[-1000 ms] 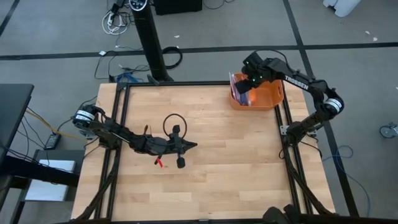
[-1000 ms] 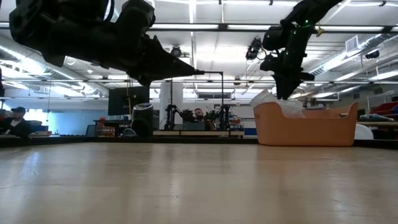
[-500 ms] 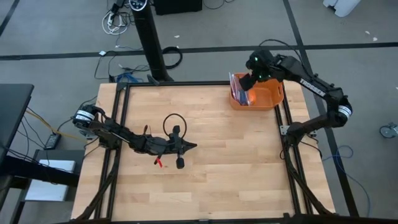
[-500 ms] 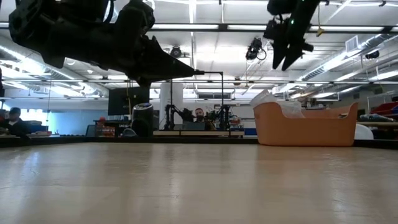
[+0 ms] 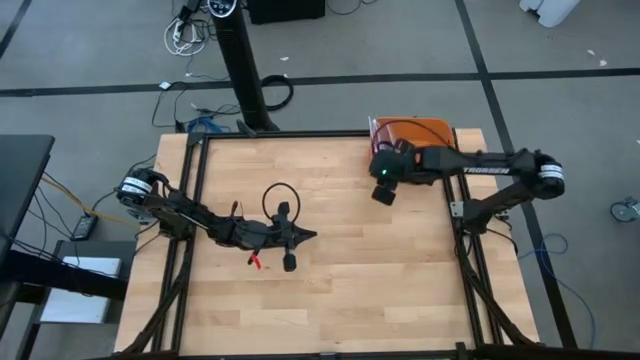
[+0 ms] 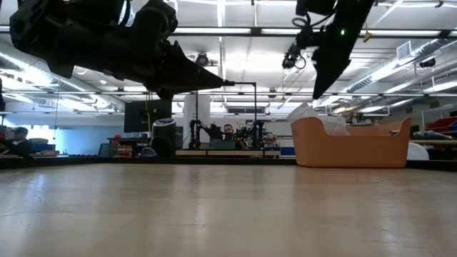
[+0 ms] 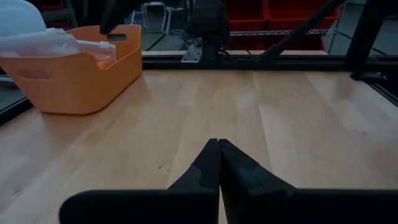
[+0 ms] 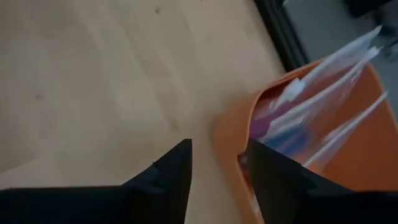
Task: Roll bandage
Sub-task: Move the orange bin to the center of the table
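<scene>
high view: the right gripper (image 5: 383,192) hangs over the table (image 5: 330,290) just beside the orange bin (image 5: 432,126), on its inner side. i can't make out a bandage anywhere here; if it's about, it is likely in the bin among the bags. the left gripper (image 5: 307,235) waits well away from the bin, over mid-table.

low view: the bin (image 6: 348,146) sits at the far edge with clear bags (image 6: 314,118) poking up. the right gripper (image 6: 319,86) hangs above it with nothing in it. no orange strip on the wood.

left wrist view: the left gripper (image 7: 218,149) has its fingers pressed together, pointing across bare wood towards the table's far frame, with the bin (image 7: 81,74) off to the left.

right wrist view: the right gripper (image 8: 217,158) is parted a moderate way and empty, at the bin's (image 8: 233,140) rim, bags (image 8: 323,93) inside.

my read: soft stretchy cloth, light and floppy, will sag and slip, so pinch one end firmly.
</scene>
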